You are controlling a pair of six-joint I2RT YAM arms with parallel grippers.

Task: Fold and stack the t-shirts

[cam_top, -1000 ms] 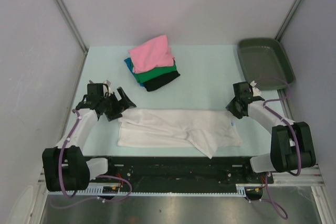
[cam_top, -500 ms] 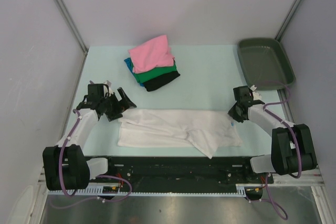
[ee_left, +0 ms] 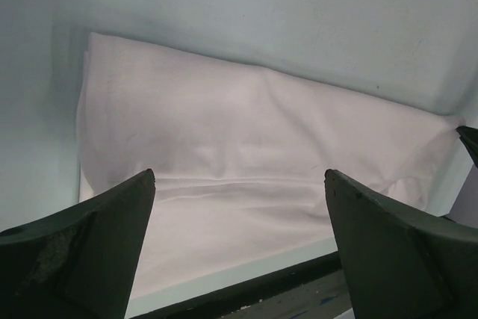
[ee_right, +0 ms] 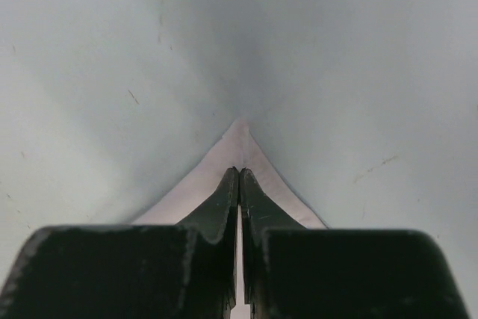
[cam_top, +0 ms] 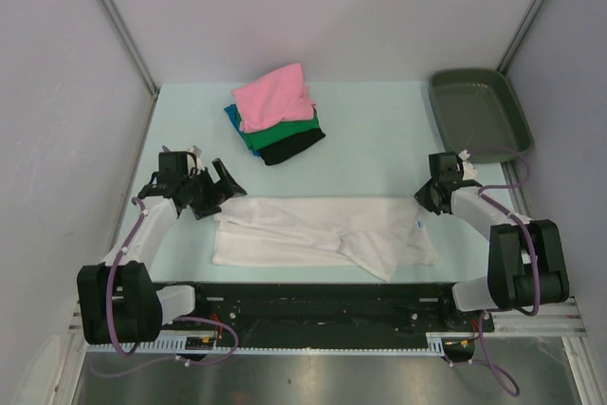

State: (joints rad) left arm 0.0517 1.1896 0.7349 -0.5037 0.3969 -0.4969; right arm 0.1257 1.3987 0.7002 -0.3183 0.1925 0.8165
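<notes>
Right gripper [ee_right: 239, 175] is pinching shut on the upper-right corner of the white t-shirt [cam_top: 318, 231], which is lying flat at lower centre. Left gripper [cam_top: 211, 189] is gaping wide over the shirt's left end, gripping nothing. Cloth is looking light and limp, so I'm expecting sag; grab it at corners and hems.

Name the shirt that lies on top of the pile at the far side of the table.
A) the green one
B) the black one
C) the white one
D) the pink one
D: the pink shirt lies uppermost on the pile, with the green shirt and the black shirt showing beneath it.
</notes>
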